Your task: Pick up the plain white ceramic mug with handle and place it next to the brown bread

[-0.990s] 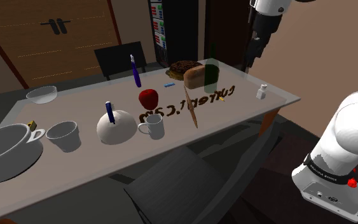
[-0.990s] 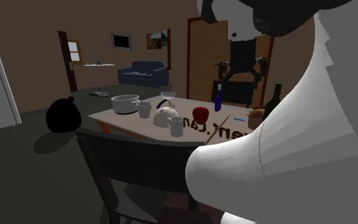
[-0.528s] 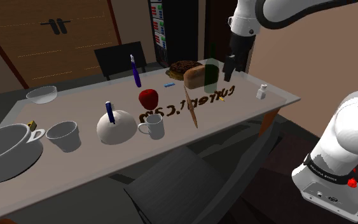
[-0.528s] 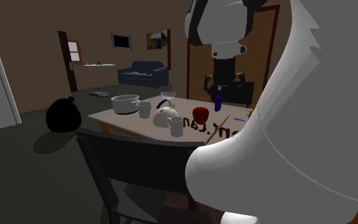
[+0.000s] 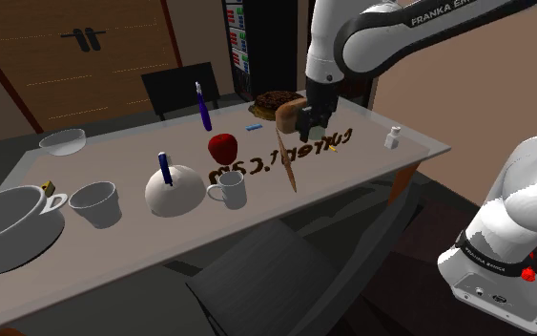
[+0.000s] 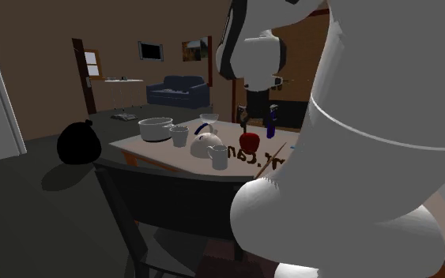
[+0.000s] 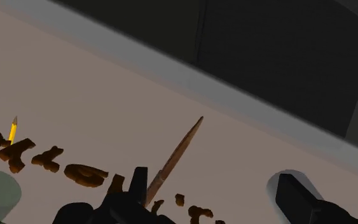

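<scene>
The white mug (image 5: 228,190) with a handle stands near the table's front edge, between a white dome (image 5: 173,189) and a brown stick (image 5: 293,168); in the second exterior view the mug (image 6: 218,156) sits in front of a red apple (image 6: 249,141). The brown bread (image 5: 288,115) lies at the table's back, beside a dark round cake (image 5: 273,99). My gripper (image 5: 306,123) hangs just in front of the bread, well away from the mug. In the wrist view the gripper (image 7: 215,198) is open, with nothing between its fingers, above the stick (image 7: 177,154) and brown lettering.
A red apple (image 5: 222,147), a blue bottle (image 5: 203,108), a glass bowl (image 5: 63,141), a second cup (image 5: 95,203) and a large bowl (image 5: 9,227) share the table (image 5: 352,170). A small white bottle (image 5: 393,138) stands at the right end. Dark chairs (image 5: 261,279) flank it.
The arm has swung down and towards the shoulder view's left, bringing the gripper from high above the table's right end to just in front of the bread. The objects have not moved.
</scene>
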